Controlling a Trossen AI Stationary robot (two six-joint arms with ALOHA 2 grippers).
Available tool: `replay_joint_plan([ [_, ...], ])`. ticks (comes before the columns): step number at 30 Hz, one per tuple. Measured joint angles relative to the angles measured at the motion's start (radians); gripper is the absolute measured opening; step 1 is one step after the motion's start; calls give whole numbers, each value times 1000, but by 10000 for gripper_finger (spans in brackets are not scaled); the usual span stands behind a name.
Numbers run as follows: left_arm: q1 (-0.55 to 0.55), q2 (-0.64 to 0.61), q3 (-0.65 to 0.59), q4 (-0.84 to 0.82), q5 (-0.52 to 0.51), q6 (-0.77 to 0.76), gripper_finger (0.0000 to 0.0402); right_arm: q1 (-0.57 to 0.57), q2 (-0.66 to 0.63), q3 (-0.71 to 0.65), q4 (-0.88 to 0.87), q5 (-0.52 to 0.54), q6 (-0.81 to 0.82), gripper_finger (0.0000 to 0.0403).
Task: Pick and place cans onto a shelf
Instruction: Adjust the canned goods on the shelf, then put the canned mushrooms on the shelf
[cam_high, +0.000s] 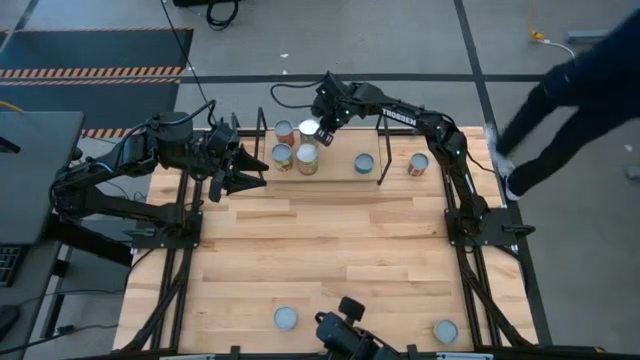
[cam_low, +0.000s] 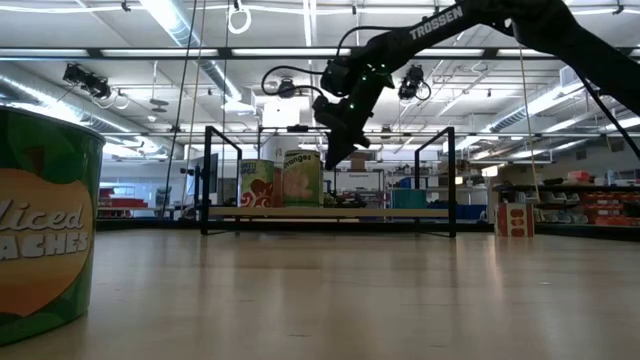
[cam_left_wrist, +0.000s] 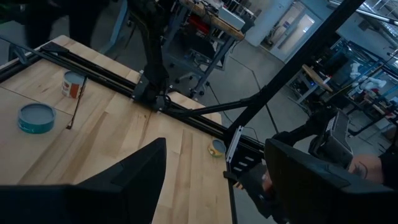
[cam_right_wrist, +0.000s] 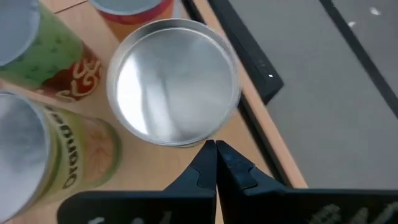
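The shelf (cam_high: 335, 172) is a light-wood board between black rods at the table's far edge, and it also shows in the low view (cam_low: 330, 212). Several cans stand on it at its left end: a silvery-topped one (cam_right_wrist: 174, 87), a red one (cam_high: 284, 131), a green one (cam_right_wrist: 46, 46) and a yellowish "Oranges" one (cam_low: 300, 178). My right gripper (cam_right_wrist: 216, 149) is shut, pointing down beside the silvery-topped can (cam_high: 309, 128). My left gripper (cam_high: 255, 170) is open and empty, left of the shelf. A teal can (cam_high: 364, 163) and an orange can (cam_high: 419, 163) stand farther right. My right gripper comes from above, pointing down. Its shut fingertips (cam_right_wrist: 208, 155) stand at the rim of the silvery-topped can (cam_right_wrist: 205, 138), on the can's right side. I cannot tell whether they touch it. The can stands upright on the shelf.
Two more cans stand near the table's near edge (cam_high: 286, 318) (cam_high: 445, 331); the left one looms large in the low view (cam_low: 45, 220). A person (cam_high: 570, 100) moves on the floor beyond the table's far right corner. Bare wood (cam_high: 330, 250) lies between shelf and near edge.
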Motion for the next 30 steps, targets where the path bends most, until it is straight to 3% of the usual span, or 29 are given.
replay_joint_plan([
  [8, 0, 0, 0, 0, 0, 0, 275, 4, 0, 0, 0, -41, 0, 3],
  [17, 0, 0, 0, 0, 0, 0, 275, 5, -20, 88, -134, 40, -50, 3],
  [24, 0, 0, 0, 0, 0, 0, 275, -20, -207, 115, -199, 72, -54, 3],
  [30, 0, 0, 0, 0, 0, 0, 275, -77, -401, 115, -389, 147, -19, 3],
])
